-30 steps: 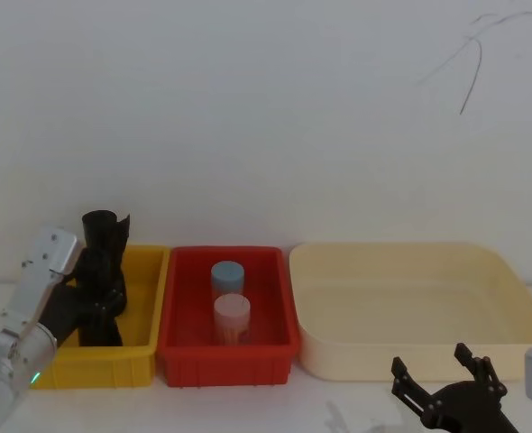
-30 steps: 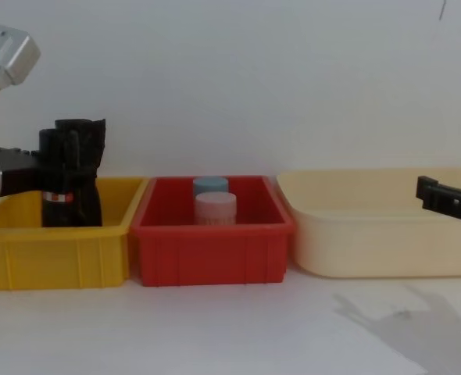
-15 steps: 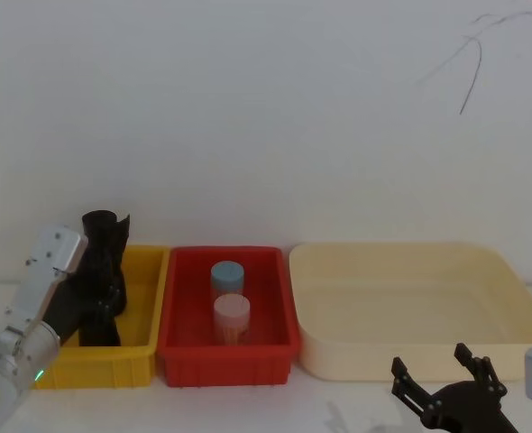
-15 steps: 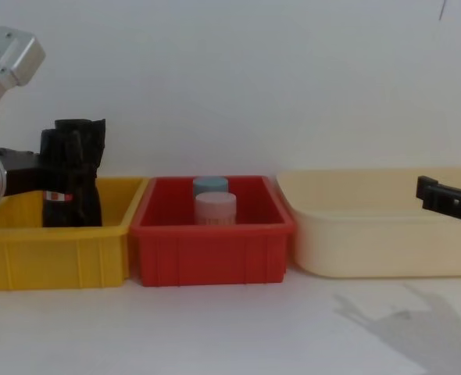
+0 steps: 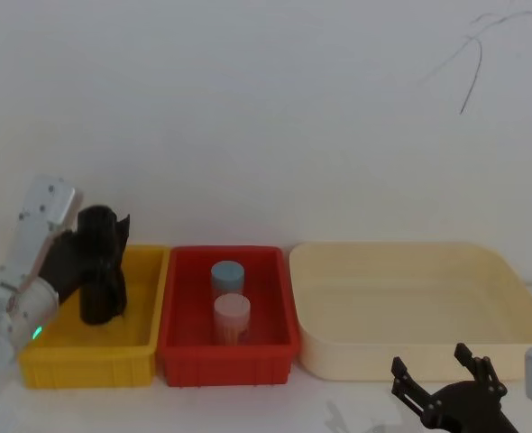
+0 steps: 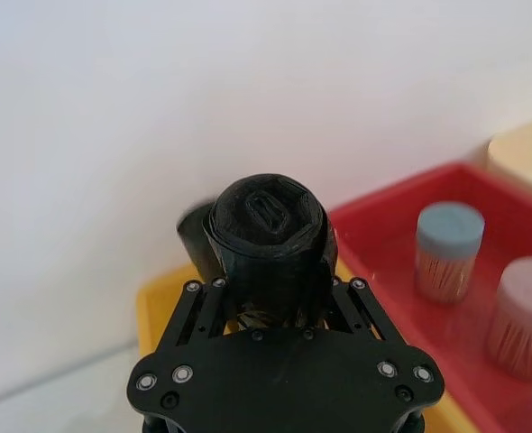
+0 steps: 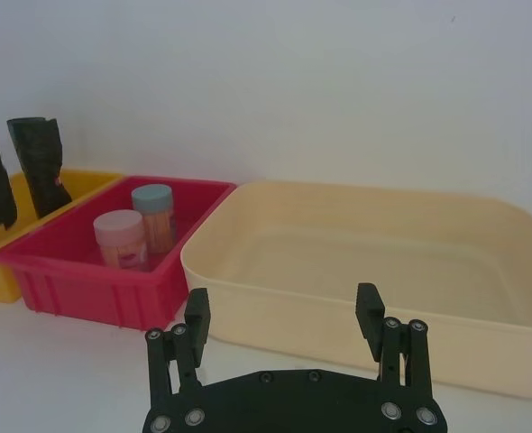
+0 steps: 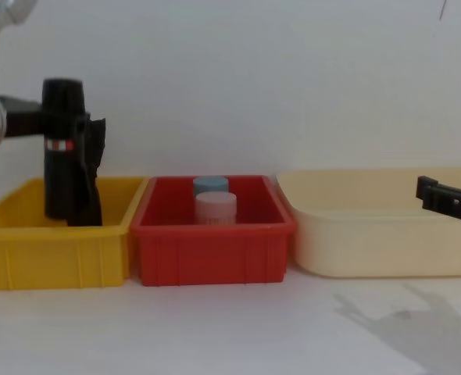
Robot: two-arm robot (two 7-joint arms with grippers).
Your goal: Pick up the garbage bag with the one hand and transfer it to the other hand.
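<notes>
Left tool (image 6: 275, 286) clamped round the garbage bag (image 8: 62, 172); roll held upright, lower end low over the yellow bin (image 8: 55, 254), just beside the unlabelled roll (image 8: 94, 187); right tool (image 7: 282, 307) hangs before the cream tray (image 5: 410, 356), fingers apart, seemingly to receive it.

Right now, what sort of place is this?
Probably a lab robot test bench: a yellow bin, red bin and cream bin in a row on a white table against a bare wall, the left tool gripping a black roll.
</notes>
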